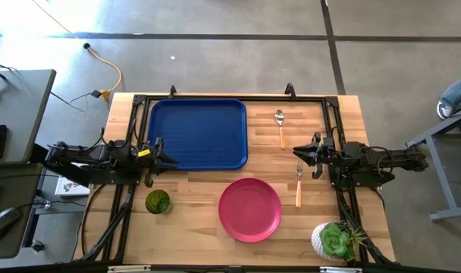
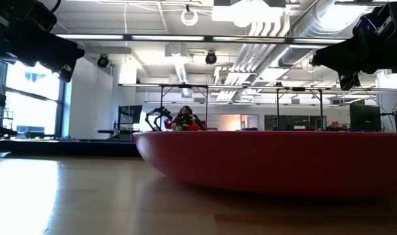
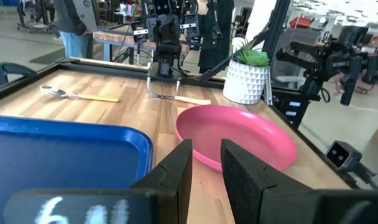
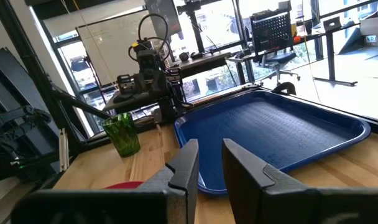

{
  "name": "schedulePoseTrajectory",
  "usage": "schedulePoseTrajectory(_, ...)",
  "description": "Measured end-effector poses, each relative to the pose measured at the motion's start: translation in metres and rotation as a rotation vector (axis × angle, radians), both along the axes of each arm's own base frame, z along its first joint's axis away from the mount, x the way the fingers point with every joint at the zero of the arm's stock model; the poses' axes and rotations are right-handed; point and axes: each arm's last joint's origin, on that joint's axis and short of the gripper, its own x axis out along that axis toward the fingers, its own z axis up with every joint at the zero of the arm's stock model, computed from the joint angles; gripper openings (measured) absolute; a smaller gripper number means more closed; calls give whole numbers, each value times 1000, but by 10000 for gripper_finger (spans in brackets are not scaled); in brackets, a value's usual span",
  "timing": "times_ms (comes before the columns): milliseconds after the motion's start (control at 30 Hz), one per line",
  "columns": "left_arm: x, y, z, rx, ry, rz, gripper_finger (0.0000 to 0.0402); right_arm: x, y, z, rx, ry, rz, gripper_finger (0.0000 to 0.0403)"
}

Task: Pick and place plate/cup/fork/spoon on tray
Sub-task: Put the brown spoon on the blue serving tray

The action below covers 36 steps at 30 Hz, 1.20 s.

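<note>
The left gripper [image 1: 164, 160] hangs at the tray's near-left corner, fingers [image 3: 176, 168] narrowly parted and holding nothing; the right gripper [image 1: 300, 154] hangs above the fork [image 1: 298, 184], its fingers [image 4: 186, 163] likewise narrowly apart and bare; both look parked to begin. The tray [image 1: 198, 133] carries no tableware; the plate [image 1: 250, 209], cup [image 1: 157, 202] and spoon [image 1: 280, 127] lie on the table [image 1: 200, 197] around it, within reach.
</note>
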Motion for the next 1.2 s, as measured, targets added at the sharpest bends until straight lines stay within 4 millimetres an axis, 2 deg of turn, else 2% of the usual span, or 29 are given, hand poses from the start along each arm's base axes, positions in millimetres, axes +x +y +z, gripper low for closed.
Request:
schedulePoseTrajectory(300,0,0,0,-20,2,2,76,0,-1,2,-12,-15,-26,63)
schedulePoseTrajectory(600,0,0,0,-19,2,3,76,-7,-6,26,59,-282,-213,63)
schedulePoseTrajectory(900,0,0,0,-19,2,3,76,-19,-9,49,-19,-502,-312,63)
schedulePoseTrajectory(1067,0,0,0,-19,2,3,76,-26,-11,74,-19,-497,-377,63)
schedulePoseTrajectory(1200,0,0,0,-19,1,3,76,-28,-13,99,-35,-359,-477,63)
